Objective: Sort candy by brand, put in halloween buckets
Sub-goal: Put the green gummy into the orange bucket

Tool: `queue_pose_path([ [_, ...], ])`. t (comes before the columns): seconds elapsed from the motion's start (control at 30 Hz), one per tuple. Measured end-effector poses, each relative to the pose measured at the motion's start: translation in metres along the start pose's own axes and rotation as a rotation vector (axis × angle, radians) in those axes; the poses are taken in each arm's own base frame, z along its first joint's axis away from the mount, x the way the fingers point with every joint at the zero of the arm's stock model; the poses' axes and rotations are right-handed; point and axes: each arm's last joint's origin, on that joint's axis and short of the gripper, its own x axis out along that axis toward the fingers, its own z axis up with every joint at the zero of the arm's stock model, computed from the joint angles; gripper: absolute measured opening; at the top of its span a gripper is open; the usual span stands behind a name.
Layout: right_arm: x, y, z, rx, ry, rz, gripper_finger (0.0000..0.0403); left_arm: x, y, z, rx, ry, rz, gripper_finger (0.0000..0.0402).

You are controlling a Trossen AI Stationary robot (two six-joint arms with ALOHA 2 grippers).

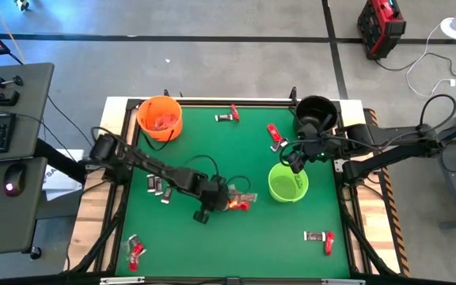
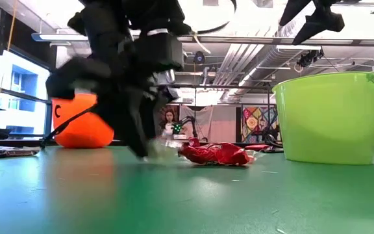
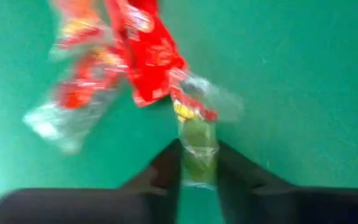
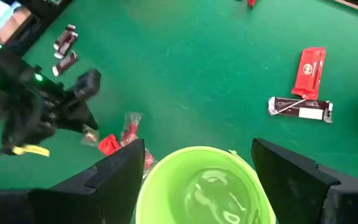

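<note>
My left gripper (image 1: 225, 201) is down at the mat in the middle of the table, shut on a silvery-clear candy (image 3: 197, 152) at the edge of a small pile of red wrappers (image 1: 241, 204) and clear wrappers. My right gripper (image 4: 197, 165) hangs open above the lime green bucket (image 1: 287, 183), touching nothing. That bucket stands upright on the mat and is empty. The orange bucket (image 1: 160, 117) at the far left holds red candy. The black bucket (image 1: 317, 112) stands at the far right. My left gripper pinches the silvery-clear candy between its two fingers (image 3: 166, 171), at the wrapper's end nearest the gripper (image 3: 197, 169). In the low view the fingers (image 2: 141, 140) come down from above to the mat. The wrapper's other end (image 3: 207, 102) lies beside a red wrapper.
Loose candy lies around the green mat: dark bars (image 1: 158, 188) at the left, a dark one (image 1: 226, 117) and a red one (image 1: 273, 131) toward the far edge, red ones (image 1: 135, 251) near left, a dark and red pair (image 1: 321, 238) near right.
</note>
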Motion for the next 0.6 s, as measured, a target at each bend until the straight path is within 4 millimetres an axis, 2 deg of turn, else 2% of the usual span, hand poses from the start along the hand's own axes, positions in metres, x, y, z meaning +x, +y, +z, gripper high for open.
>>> queue_pose_path([
  [0.03,0.000,0.000,0.000,0.008,-0.001,0.000,0.0288,-0.009,0.003,0.000,-0.008,-0.008,0.007,0.0040],
  [0.1,0.000,0.000,0.000,0.009,-0.001,0.001,0.0288,-0.028,0.011,-0.001,-0.029,-0.015,0.013,0.0014],
  [0.2,0.000,0.000,0.000,0.012,-0.002,0.000,0.0288,-0.067,0.026,-0.008,-0.055,-0.021,0.041,0.0032],
  [0.3,0.000,0.000,0.000,0.017,-0.005,-0.002,0.0288,-0.120,0.038,-0.023,-0.101,-0.029,0.152,0.0047],
  [0.5,0.000,-0.001,0.001,0.006,-0.045,-0.033,0.0288,-0.223,0.053,-0.078,-0.379,-0.049,0.562,0.0032],
  [0.6,0.000,-0.001,0.002,-0.017,-0.051,-0.040,0.0288,-0.258,0.055,-0.107,-0.573,-0.067,0.774,0.0024],
])
